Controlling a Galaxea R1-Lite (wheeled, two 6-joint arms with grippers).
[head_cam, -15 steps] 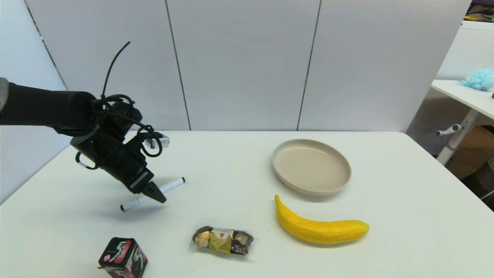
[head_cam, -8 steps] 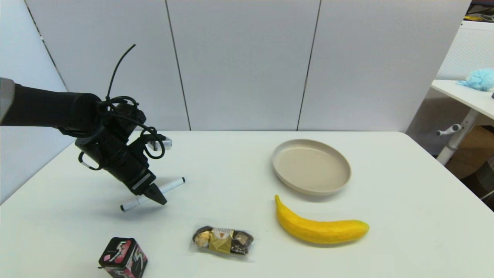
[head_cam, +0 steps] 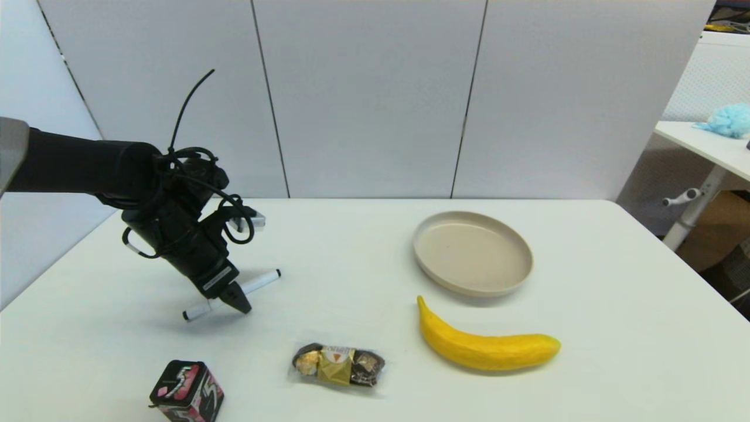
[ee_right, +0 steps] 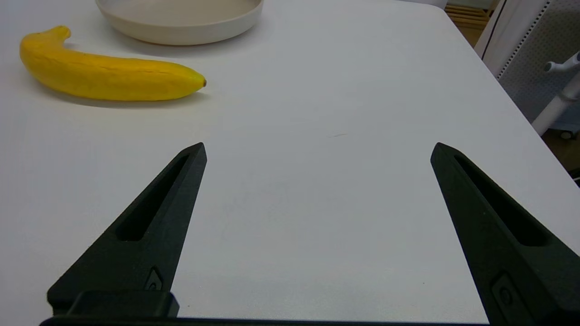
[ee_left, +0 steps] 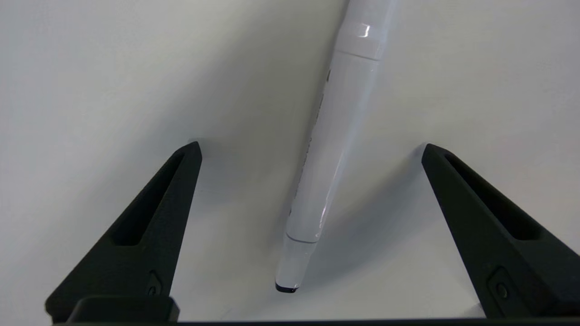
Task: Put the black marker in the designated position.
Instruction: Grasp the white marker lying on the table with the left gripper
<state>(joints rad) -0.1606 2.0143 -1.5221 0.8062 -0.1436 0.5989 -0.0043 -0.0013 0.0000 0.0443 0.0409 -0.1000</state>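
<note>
The black marker (head_cam: 232, 293) lies flat on the white table (head_cam: 363, 275), on the robot's left side. It is a thin white pen with a small black tip at each end, and it lies slanted, with one tip nearer the robot and the other tip farther away and more toward the middle of the table. The left gripper (head_cam: 237, 303) is right over the middle of the pen and hides part of it in the head view. In the left wrist view, the marker (ee_left: 328, 149) lies on the table between the two black fingers (ee_left: 149, 226), and there is a gap on each side, so the fingers do not touch it. The fingers are spread wide apart. The left arm (head_cam: 88, 170) comes in from the left edge, bends at the wrist, and points down and slanted toward the pen. The right gripper (ee_right: 317, 149) sits low over a bare part of the table on the right side, with its fingers wide apart and nothing between them. A yellow banana (head_cam: 483, 343) and a beige plate (head_cam: 472, 253) are well away on the right. A clear pack of wrapped chocolates (head_cam: 338, 364) and a small black and pink tin (head_cam: 186, 391) sit near the front edge.
</note>
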